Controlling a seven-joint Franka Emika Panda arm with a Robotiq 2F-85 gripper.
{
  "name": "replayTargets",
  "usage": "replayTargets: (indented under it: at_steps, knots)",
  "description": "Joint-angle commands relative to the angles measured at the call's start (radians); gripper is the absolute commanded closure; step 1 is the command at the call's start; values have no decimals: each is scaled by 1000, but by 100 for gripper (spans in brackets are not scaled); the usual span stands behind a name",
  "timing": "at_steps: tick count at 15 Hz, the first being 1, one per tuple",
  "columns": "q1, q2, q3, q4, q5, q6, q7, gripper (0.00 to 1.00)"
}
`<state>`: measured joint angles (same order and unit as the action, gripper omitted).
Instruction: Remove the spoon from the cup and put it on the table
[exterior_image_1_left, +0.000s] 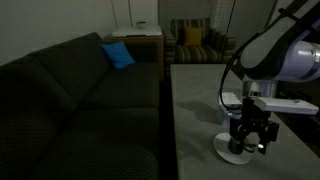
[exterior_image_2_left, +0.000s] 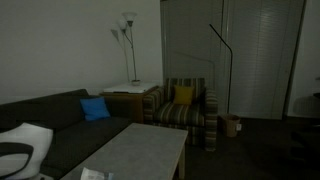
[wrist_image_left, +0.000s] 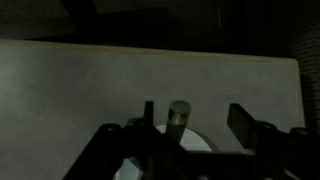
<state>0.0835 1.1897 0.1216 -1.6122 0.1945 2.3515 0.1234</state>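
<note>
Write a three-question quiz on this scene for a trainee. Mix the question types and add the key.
1. True or false: the gripper is over the white saucer on the table.
2. Multiple choice: what colour is the cushion on the sofa? A red, B blue, C green.
3. Fill in: in the wrist view, the gripper's jaws stand ____ (open or shut).

Key: 1 true; 2 B; 3 open.
</note>
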Motion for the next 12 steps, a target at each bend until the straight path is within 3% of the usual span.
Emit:
replayTargets:
  at_steps: [1, 8, 12]
  knots:
    - [3, 11, -1, 39, -8, -46, -8, 54]
    - [2, 3, -6, 61, -14, -73, -14, 100]
    - [0, 1, -6, 66, -14, -74, -19, 95]
